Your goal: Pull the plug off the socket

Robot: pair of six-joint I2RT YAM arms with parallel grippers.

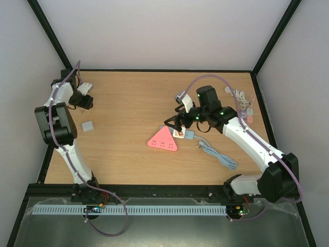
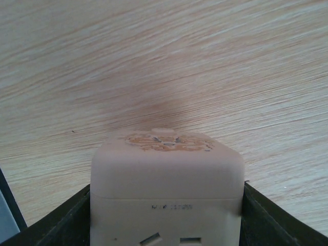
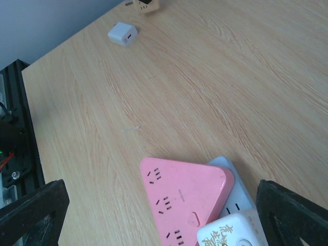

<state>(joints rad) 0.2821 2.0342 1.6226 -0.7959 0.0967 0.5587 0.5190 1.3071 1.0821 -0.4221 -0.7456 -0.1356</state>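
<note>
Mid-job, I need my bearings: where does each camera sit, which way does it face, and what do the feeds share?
Top external: above and behind the bases, looking down on the table; both arms show.
Left wrist: on the left arm, facing down at bare wood; the left hand grips a beige cube.
Right wrist: on the right arm, facing left across the table; the open right hand brackets the pink socket.
Shared: top and right wrist both show that socket and the small white cube.
</note>
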